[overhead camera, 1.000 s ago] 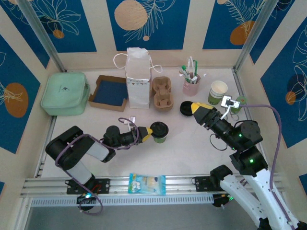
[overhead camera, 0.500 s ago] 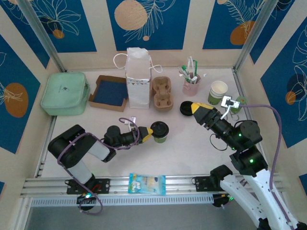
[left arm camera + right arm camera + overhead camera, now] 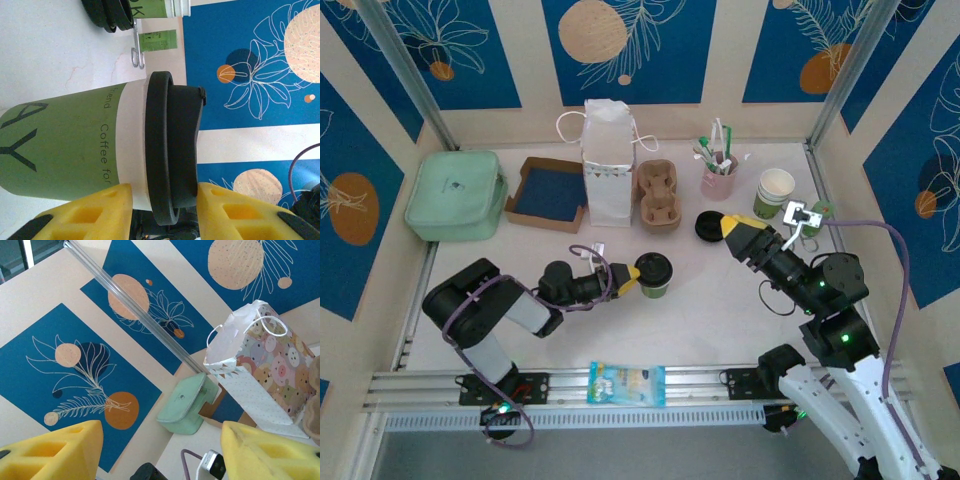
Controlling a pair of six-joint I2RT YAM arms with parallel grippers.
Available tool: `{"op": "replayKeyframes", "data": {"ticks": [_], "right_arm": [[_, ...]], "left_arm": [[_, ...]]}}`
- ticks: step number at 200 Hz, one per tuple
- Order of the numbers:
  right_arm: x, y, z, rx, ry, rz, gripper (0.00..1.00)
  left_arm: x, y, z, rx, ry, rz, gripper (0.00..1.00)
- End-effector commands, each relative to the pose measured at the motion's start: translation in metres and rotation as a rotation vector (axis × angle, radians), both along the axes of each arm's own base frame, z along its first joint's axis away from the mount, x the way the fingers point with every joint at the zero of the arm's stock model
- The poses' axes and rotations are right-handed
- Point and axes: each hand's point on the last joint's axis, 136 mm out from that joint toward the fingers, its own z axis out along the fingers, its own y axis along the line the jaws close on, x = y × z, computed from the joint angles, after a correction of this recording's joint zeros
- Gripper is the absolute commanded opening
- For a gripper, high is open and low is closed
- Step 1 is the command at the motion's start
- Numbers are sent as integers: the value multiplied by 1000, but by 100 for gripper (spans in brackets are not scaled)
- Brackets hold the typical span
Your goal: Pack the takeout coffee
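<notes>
The takeout coffee point(image 3: 654, 277) stands upright on the white table, near the centre, with a cream top, green base and black lid point(image 3: 172, 150). My left gripper point(image 3: 638, 274) reaches in from the cup's left. In the left wrist view its yellow fingers point(image 3: 95, 210) bracket the lid, one level with the cream band point(image 3: 131, 150) and one level with the lid's top. Its jaws stand open with a slim gap at the rim. My right gripper point(image 3: 728, 228) hovers right of centre, open and holding nothing. In its own wrist view the right gripper point(image 3: 160, 450) looks toward the far left wall.
A paper bag point(image 3: 607, 160) stands at the back centre beside a pulp cup carrier point(image 3: 659, 195). A cardboard tray point(image 3: 548, 193) and a mint case point(image 3: 455, 194) lie to the left. A pink stirrer cup point(image 3: 719, 178), an open cup point(image 3: 775, 192) and spare black lids point(image 3: 706, 226) sit to the right. A snack packet point(image 3: 627, 383) lies on the near rail.
The left jaws have widened a little around the lid. The cup has stayed in place. The right arm has hardly moved.
</notes>
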Motion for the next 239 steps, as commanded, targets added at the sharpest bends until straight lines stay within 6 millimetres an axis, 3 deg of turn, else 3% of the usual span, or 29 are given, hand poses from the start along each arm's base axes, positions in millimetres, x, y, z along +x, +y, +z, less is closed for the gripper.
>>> {"op": "replayKeyframes", "data": {"ticks": [1,133,175,229,239], "right_arm": [[-3,-1,-3,0,1,3,64],[-1,-5,-21,-27,40,-18,65],[12,-1,-57,-193,240,-23,82],[24,9,-114,-427,527,46,100],[26,8,-123,-465,578,43,99]], "left_arm": [[2,-2,3,-6,-28,-19,39],[5,-5,-2,4,-22,-20,42],[6,-6,-4,7,-22,-23,45],[11,-3,-3,9,-35,-28,60],[12,-1,-3,10,-39,-24,61]]}}
